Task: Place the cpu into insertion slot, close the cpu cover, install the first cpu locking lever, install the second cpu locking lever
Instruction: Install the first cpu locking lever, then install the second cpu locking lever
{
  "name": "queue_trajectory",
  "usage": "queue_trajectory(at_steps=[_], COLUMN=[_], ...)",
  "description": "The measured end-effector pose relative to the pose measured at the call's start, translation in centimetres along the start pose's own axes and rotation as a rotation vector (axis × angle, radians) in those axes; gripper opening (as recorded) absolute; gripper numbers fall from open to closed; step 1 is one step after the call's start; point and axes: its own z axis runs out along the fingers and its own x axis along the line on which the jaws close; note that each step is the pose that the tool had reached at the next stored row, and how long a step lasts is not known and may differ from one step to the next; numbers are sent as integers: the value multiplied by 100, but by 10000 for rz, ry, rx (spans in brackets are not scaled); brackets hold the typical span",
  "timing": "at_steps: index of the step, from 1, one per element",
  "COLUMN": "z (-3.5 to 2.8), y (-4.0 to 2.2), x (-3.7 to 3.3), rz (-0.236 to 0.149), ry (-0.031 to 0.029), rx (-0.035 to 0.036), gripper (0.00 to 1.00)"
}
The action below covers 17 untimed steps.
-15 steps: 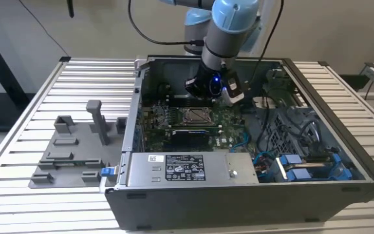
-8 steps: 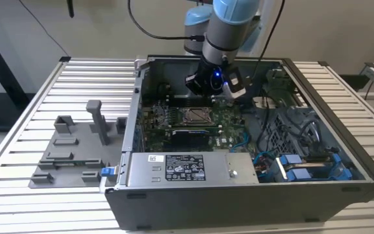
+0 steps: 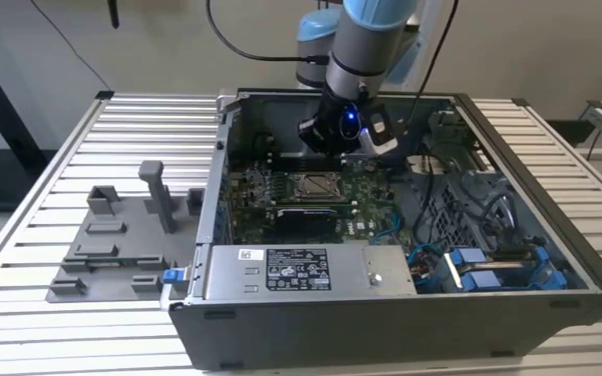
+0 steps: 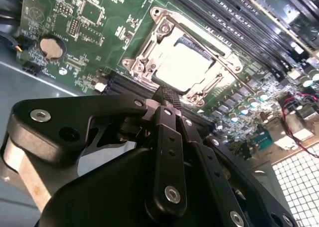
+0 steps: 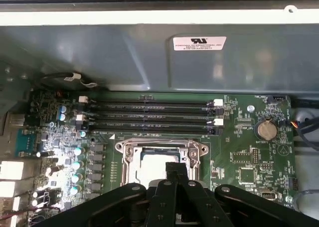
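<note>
The insertion slot (image 3: pixel 317 186) sits in the middle of the green motherboard inside the open case. In both wrist views the cpu (image 4: pixel 185 65) (image 5: pixel 152 164) lies in the slot with its silvery top showing. The cpu cover (image 4: pixel 149 42) (image 5: pixel 130 152) is a silvery frame lying flat around the chip. I cannot tell how the locking levers stand. My gripper (image 4: pixel 167 95) (image 5: pixel 174 168) (image 3: pixel 345 150) hovers just above the socket's edge, its black fingers pressed together and nothing between them.
The grey case walls (image 3: pixel 223 168) enclose the board. Long black memory slots (image 5: pixel 154 114) run beside the socket, with a coin battery (image 5: pixel 265 129) nearby. A power supply (image 3: pixel 301 270) and blue cables (image 3: pixel 469 262) fill the case's near side. A grey fixture (image 3: pixel 113 243) stands at the exterior view's left.
</note>
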Motion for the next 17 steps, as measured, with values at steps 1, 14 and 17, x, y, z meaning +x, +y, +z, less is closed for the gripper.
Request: queue_trajectory(at_steps=[1,14,17], z=[-11,-156,-215], y=[-2,-64,-119], x=[6,31,46], rz=[1,-2,-3], ry=[0,-3,-3], rx=[23,24,26], gripper=[11,11,11])
